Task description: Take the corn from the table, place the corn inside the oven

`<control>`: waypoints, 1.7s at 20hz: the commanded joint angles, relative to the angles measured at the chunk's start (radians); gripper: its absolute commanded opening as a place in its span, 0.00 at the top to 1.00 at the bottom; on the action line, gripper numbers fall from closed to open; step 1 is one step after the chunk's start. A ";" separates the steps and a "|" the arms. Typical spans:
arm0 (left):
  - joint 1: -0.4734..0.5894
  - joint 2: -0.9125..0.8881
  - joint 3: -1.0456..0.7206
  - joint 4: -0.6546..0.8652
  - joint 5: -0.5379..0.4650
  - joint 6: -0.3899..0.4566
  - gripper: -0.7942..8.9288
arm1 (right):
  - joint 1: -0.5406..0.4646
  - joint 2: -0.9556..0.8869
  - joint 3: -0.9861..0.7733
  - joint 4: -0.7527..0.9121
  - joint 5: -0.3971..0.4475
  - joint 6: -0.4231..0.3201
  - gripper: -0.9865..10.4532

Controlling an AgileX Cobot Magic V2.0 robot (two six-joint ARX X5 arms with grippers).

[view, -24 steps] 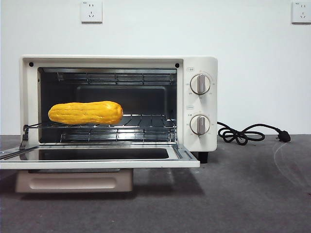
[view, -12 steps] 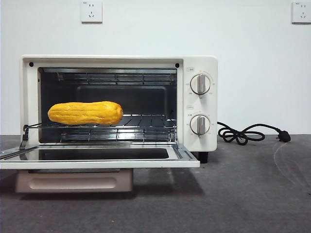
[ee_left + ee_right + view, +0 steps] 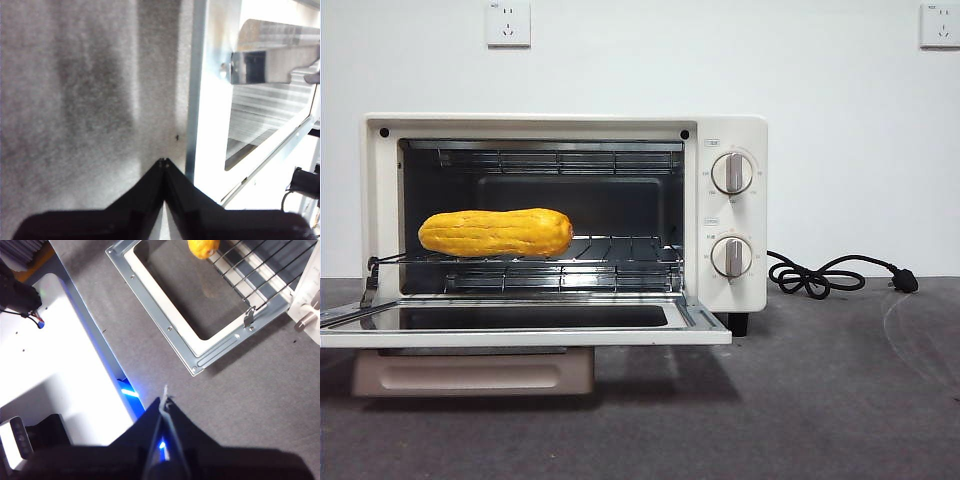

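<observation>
Yellow-orange corn (image 3: 496, 232) rests near the rack's left front edge in the oven (image 3: 730, 125); a jolt could roll it out. Both end effectors (image 3: 164, 162) (image 3: 164, 402) are closed, empty.

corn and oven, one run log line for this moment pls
corn: on wire rack inside oven | door: open | left gripper: shut, empty | right gripper: shut, empty

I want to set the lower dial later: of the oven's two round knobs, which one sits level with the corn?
The lower knob: it sits about level with the corn on the rack, while the upper knob sits well above it.
</observation>
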 commanded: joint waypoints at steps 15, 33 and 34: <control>0.019 -0.026 -0.002 -0.098 0.094 0.024 0.93 | -0.001 0.002 0.001 0.004 -0.003 -0.011 0.93; 0.021 -0.198 0.276 -0.111 0.197 -0.083 0.93 | -0.001 0.002 0.001 0.001 -0.003 -0.010 0.93; 0.021 -0.198 0.293 -0.110 0.197 -0.086 0.93 | -0.001 0.002 0.001 0.001 -0.003 -0.010 0.93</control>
